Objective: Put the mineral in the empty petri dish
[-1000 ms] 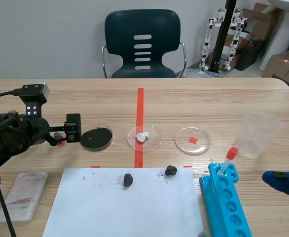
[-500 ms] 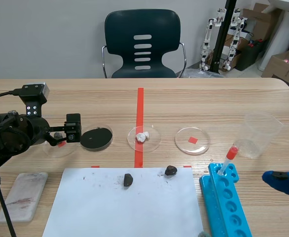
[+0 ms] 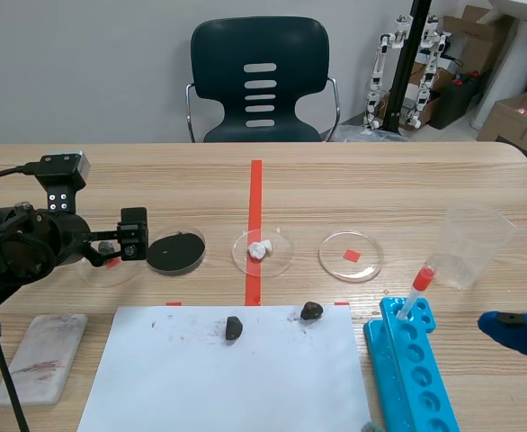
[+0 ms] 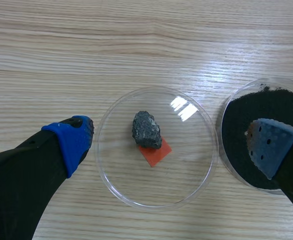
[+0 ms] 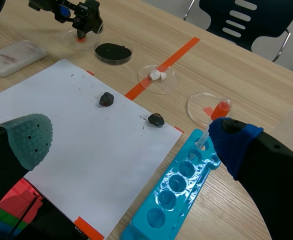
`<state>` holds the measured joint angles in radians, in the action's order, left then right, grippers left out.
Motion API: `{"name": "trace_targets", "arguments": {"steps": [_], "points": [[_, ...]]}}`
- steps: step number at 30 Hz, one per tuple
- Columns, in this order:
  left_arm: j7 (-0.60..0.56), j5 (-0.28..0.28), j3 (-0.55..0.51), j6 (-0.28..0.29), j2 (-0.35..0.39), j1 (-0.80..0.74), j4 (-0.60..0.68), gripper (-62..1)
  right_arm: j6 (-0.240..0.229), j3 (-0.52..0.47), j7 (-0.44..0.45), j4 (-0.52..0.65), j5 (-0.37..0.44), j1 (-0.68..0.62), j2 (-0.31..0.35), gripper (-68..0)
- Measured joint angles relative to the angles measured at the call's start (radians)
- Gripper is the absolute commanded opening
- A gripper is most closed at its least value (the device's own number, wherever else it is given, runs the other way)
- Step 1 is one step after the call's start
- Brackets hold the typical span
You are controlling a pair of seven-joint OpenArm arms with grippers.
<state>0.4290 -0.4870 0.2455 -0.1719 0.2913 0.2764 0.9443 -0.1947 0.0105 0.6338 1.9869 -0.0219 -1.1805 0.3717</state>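
A dark grey mineral (image 4: 146, 129) lies in a clear petri dish (image 4: 116, 185), on an orange tape square seen through the glass. My left gripper (image 4: 171, 142) hangs open above this dish, one finger on each side and nothing held. In the scene view the left gripper (image 3: 120, 245) is over that leftmost dish (image 3: 102, 270). An empty clear dish (image 3: 351, 256) sits right of the centre tape. Two dark minerals (image 3: 234, 328) (image 3: 311, 310) rest on the white paper (image 3: 236, 378). My right gripper (image 5: 131, 137) is open, high above the table's near right side.
A dish of black powder (image 3: 175, 251) and a dish with white lumps (image 3: 263, 251) stand between the two clear dishes. A blue tube rack (image 3: 410, 360) with a red-capped tube and a plastic cup (image 3: 470, 245) stand at the right. A white slab (image 3: 40, 355) lies front left.
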Motion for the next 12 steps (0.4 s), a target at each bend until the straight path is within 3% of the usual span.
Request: {"name": "trace_targets", "arguments": {"steps": [12], "points": [[-0.012,0.015,0.000,0.000,0.000,0.000,0.000,1.4,0.000,0.000,0.000,0.000,0.000,0.000,0.000,0.4]]}}
